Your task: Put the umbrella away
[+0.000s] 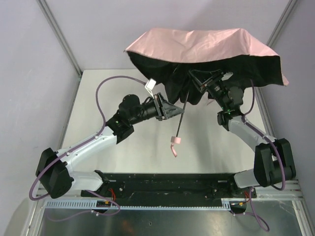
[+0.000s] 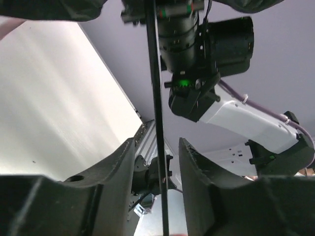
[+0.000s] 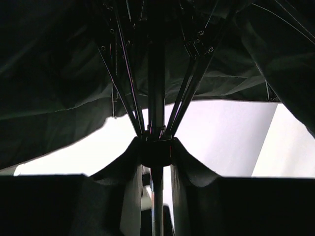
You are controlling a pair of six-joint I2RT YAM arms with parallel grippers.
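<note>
The umbrella (image 1: pixel 206 46) is open, with pale pink fabric on top and a black underside, held above the back of the table. Its thin black shaft (image 1: pixel 182 115) slants down to the small pink handle (image 1: pixel 174 141) with its loop. My right gripper (image 1: pixel 205 82) is under the canopy, shut on the black runner (image 3: pixel 156 151) where the ribs meet the shaft. My left gripper (image 1: pixel 173 109) is open around the shaft (image 2: pixel 157 123), which passes between the fingers (image 2: pixel 118 172) with a gap on each side.
The white table (image 1: pixel 133 142) has grey walls on both sides and a metal frame post (image 1: pixel 59 34) at the back left. The right arm (image 2: pixel 231 113) shows in the left wrist view beyond the shaft. The arm bases sit on a black rail (image 1: pixel 167 182) at the near edge.
</note>
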